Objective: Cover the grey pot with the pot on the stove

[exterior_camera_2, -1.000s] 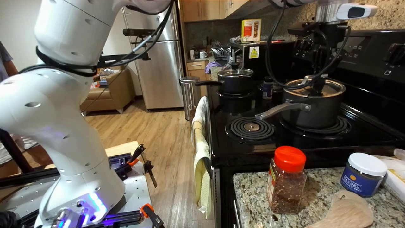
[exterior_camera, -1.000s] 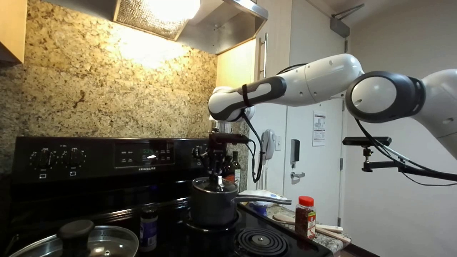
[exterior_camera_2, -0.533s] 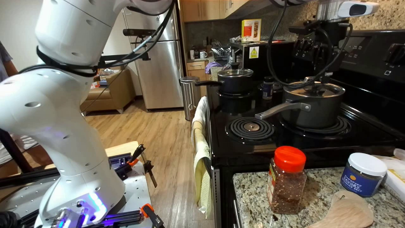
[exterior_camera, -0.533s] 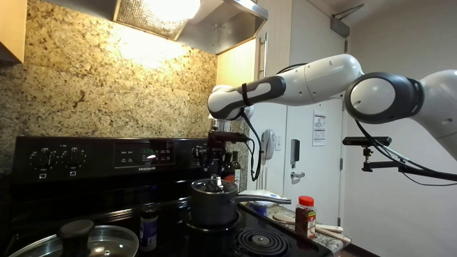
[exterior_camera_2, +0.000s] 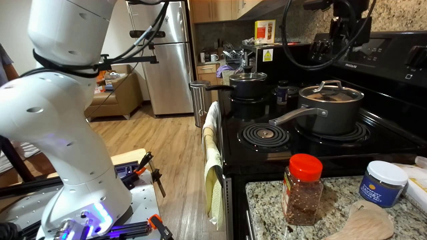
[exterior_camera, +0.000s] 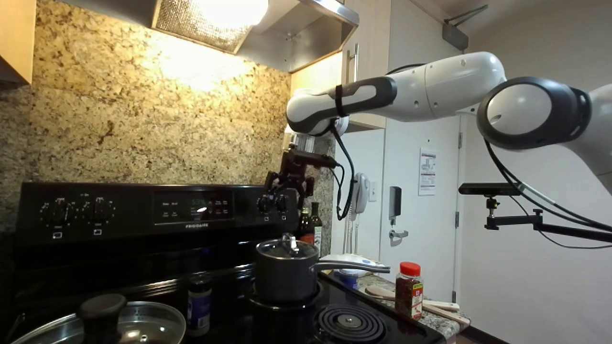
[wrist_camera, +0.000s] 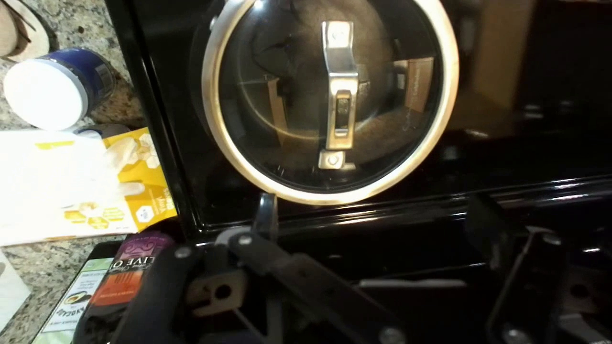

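While empty and wide agape, the claw [wrist_camera: 380, 220] clear of the lidded pot [exterior_camera_2: 328, 115], oil bottles [wrist_camera: 119, 289], blue jar [exterior_camera_2: 379, 191] nearby.

Grey pot [exterior_camera_2: 328, 115]: metal look, matt, smooth
Lid [wrist_camera: 301, 95]: glossy glass, smooth metal rim [wrist_camera: 448, 91]
Lid handle [wrist_camera: 342, 62]: polished metal
Stovetop [exterior_camera_2: 390, 136]: glossy, mirror-like
Counter [exterior_camera_2: 267, 200]: speckled stone look
Utensil [exterior_camera_2: 370, 221]: wood, visible grain
Towel [exterior_camera_2: 212, 186]: cloth, rough weave
Fridge [exterior_camera_2: 170, 76]: smooth metal, soft sheen

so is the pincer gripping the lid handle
No, in the wrist view the pincer stands open, clear of the lid handle.
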Robot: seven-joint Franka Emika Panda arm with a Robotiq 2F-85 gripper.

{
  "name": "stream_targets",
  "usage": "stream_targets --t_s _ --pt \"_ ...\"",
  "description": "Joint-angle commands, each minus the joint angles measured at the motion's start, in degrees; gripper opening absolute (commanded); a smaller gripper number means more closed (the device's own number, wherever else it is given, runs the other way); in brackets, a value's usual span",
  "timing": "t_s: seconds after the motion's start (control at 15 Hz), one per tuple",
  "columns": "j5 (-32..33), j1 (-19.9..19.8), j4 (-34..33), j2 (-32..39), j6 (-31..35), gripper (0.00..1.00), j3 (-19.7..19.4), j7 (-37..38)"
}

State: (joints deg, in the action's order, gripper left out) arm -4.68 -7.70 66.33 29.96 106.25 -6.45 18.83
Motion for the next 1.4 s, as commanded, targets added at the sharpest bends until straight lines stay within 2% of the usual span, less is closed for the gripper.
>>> stream_targets --t_s 0.0,0.4,0.6,0.87,1.13,1.33 --pt "1.41 0.15 11.51 -8.54 2.38 1.00 0.20 -5.85" --pt "2.63 -0.66 28.63 -20.47 2.81 1.00 -1.09 -13.27" --pt "1.08 -1.35 37.00 -28.46 4.80 1.00 -2.28 -12.92" --pt "1.76 -1.33 46.96 -39.42 2.93 1.00 -3.12 -14.40" --pt "2.01 -1.06 53.52 -48.13 0.34 1.00 -3.11 -16.94" --pt "3.72 -1.07 55.51 -52.53 -4.46 1.00 -2.39 -17.14"
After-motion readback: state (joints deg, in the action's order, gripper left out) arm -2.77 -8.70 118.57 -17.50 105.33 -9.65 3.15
